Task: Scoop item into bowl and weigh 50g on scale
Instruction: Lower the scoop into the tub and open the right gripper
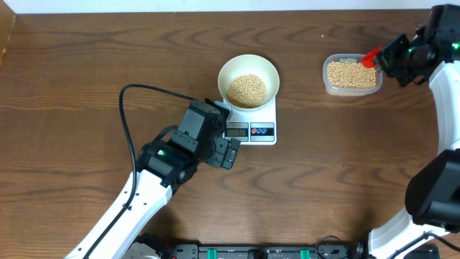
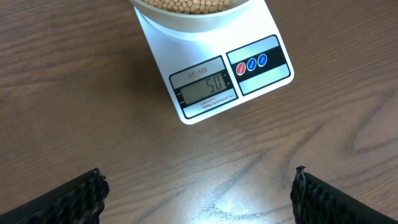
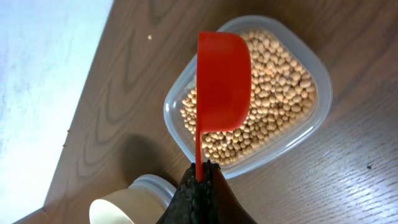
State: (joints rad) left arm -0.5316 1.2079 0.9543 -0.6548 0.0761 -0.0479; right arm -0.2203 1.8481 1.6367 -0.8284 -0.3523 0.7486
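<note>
The cream bowl sits on the white scale with a heap of tan beans in it, and the display reads 50. The left gripper hangs just in front of the scale over the wooden table, fingers spread wide and holding nothing. Well off to the side, the right gripper is clamped on the handle of a red scoop, which hangs above a clear tub of more beans.
</note>
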